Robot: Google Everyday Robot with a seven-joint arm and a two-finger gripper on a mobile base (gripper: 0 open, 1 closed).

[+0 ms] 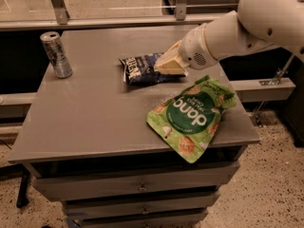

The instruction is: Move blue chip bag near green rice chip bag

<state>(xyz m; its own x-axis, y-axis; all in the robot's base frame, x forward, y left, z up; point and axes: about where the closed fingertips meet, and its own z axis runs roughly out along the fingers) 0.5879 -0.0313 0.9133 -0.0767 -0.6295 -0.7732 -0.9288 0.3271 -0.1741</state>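
The blue chip bag point(139, 69) is a small crinkled navy bag with white lettering, lying on the grey table point(95, 118) near its middle. My gripper point(166, 65) reaches in from the right on a white arm and sits on the bag's right end. The green rice chip bag point(192, 117) lies flat at the table's front right, its corner hanging over the front edge. The blue bag lies a short way up and to the left of it, with a small gap between them.
A silver can point(56, 54) stands upright at the table's far left. Drawers point(137, 189) sit under the tabletop. A metal rail and glass panel point(118, 18) run behind the table. Speckled floor lies to the right.
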